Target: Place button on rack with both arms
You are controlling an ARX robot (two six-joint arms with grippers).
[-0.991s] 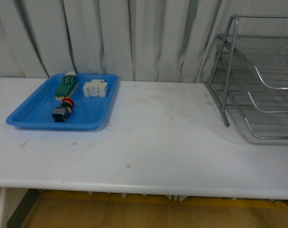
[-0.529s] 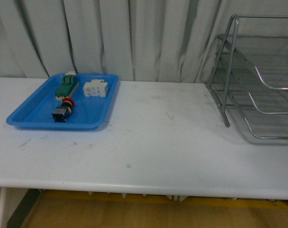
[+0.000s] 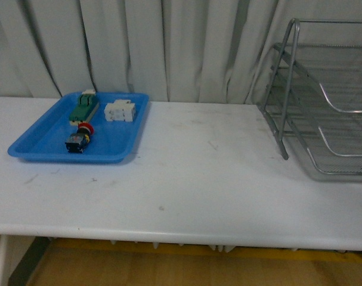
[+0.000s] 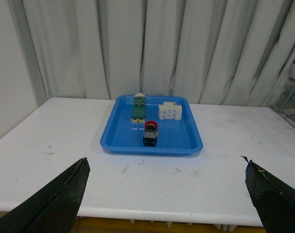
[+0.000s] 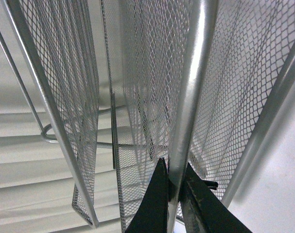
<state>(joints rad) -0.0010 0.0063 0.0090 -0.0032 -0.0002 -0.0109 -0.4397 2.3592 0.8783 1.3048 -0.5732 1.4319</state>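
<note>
Front view: button in blue tray, well apart from rack.

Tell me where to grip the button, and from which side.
Grip the button by its blocky blue-and-black body, from above, closing across its flat sides. It lies flat in the blue tray, its round red cap toward the green-and-white block, so the body is probably the steadier hold.

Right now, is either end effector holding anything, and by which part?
The right end effector grips the rack by a silver frame tube; the left end effector is open, holding nothing.
</note>
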